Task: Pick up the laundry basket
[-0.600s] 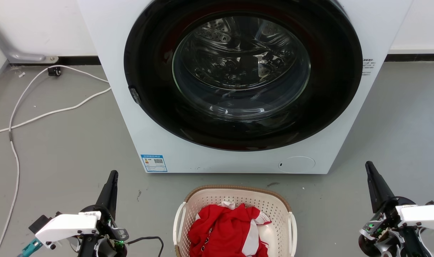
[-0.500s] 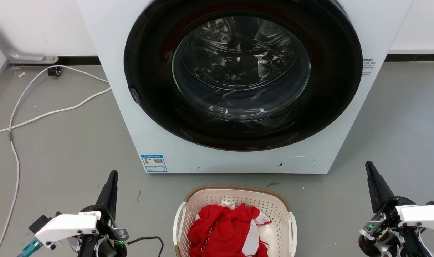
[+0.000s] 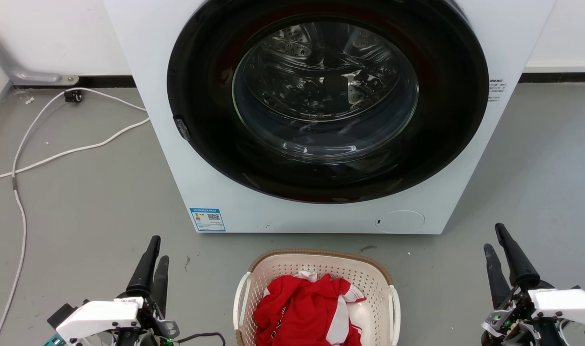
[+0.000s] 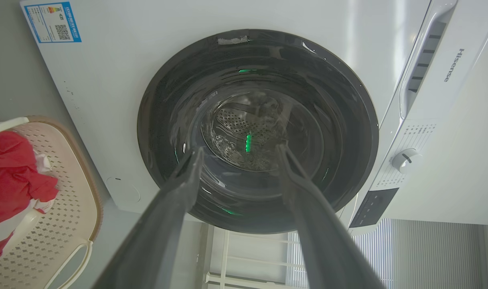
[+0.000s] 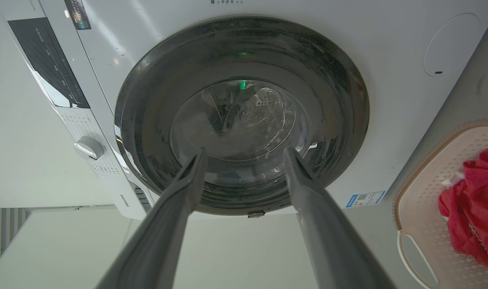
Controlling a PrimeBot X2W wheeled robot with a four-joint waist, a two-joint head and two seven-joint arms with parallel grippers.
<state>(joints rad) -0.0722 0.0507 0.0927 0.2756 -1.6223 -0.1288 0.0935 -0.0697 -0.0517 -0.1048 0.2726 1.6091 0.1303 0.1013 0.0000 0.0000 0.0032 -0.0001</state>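
Laundry basket [image 3: 316,252] is seen on the floor at 6 o'clock of the washing machine [image 3: 215,192], red garment [image 3: 302,307] inside. Left gripper [image 3: 159,248] is noted at its 9 o'clock, right gripper [image 3: 493,236] at 3 o'clock, both spread and well apart from it.

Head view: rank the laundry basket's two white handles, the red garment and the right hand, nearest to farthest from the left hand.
1. Left handle of the laundry basket, facing the left hand.
2. Red garment, heaped inside the basket.
3. Right handle, on the basket's far side.
4. Right hand, at the far right.
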